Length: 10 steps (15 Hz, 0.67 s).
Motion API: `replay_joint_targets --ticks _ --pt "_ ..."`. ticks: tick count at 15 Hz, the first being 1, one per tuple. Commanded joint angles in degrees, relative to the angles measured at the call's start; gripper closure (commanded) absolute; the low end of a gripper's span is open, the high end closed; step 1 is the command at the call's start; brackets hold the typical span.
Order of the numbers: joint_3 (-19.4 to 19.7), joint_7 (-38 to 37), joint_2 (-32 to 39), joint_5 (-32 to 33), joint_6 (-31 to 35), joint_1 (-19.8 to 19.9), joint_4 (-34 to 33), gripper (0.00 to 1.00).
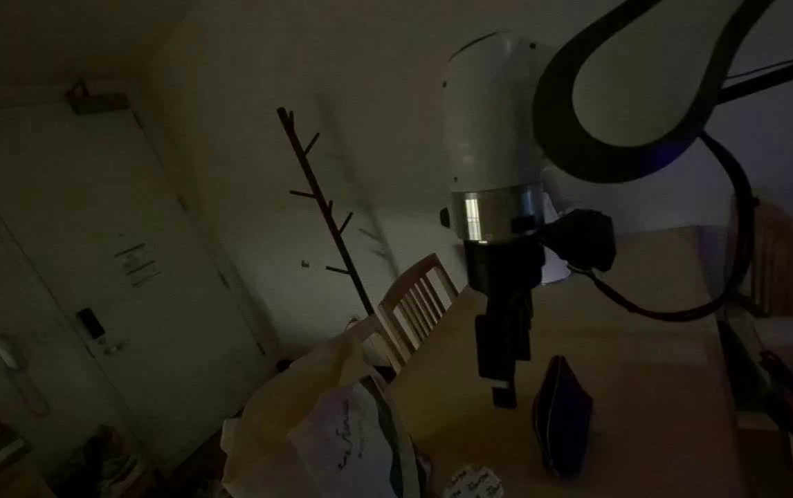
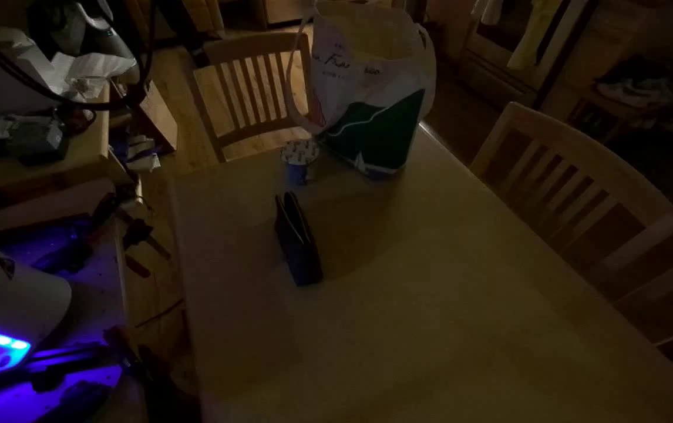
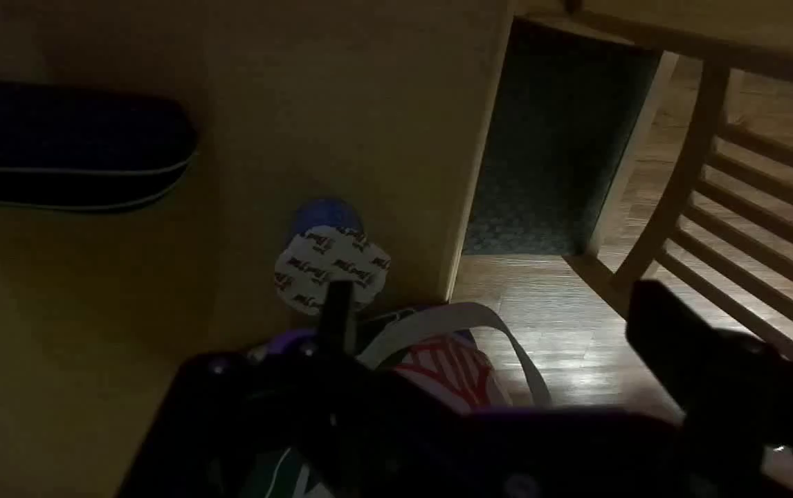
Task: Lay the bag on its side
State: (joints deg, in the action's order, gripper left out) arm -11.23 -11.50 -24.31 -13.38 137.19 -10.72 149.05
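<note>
The bag [image 1: 567, 422] is a small dark navy pouch with a pale zipper edge. It stands upright on the wooden table. The same bag [image 2: 298, 244] shows in an exterior view and, partly cut off, at the left of the wrist view [image 3: 64, 128]. My gripper [image 1: 504, 393] points down above the table, beside the bag and apart from it. In the wrist view the gripper [image 3: 490, 304] has its two fingers wide apart with nothing held between them. The gripper is out of view in the exterior view that shows most of the tabletop.
A round cup with a printed lid [image 2: 300, 160] stands near the bag. A large white and green shopping bag [image 2: 372, 88] stands at the table's [image 2: 430, 305] edge. Wooden chairs [image 2: 583, 188] surround the table. A coat stand [image 1: 327, 207] is by the wall.
</note>
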Motion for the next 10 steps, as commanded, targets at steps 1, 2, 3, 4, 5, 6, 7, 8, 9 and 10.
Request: replay_joint_targets --ticks 1,2,3,4,5,6,7,8,9,10 --pt "0.2 -0.1 0.0 0.2 -0.1 -0.2 -0.1 0.00" --pt "0.2 -0.1 0.0 0.2 -0.1 -0.2 -0.1 0.00" --pt "0.2 -0.1 0.0 0.2 -0.1 -0.2 -0.1 0.00" --pt "0.2 -0.1 0.0 0.2 -0.1 -0.2 -0.1 0.00" --pt "0.2 -0.1 0.0 0.2 -0.1 -0.2 -0.1 0.00" --pt "-0.2 -0.1 -0.3 1.2 0.5 0.1 0.2 0.00" --pt "-0.8 -0.6 -0.4 3.3 1.3 0.9 0.6 0.00" --pt "-1.4 -1.6 -0.6 5.9 2.0 2.1 0.9 0.00" --pt "-1.5 -2.0 -0.8 8.4 3.4 3.2 1.5 0.00" --pt "-1.2 -2.2 -0.9 10.5 4.6 4.1 2.0 0.00"
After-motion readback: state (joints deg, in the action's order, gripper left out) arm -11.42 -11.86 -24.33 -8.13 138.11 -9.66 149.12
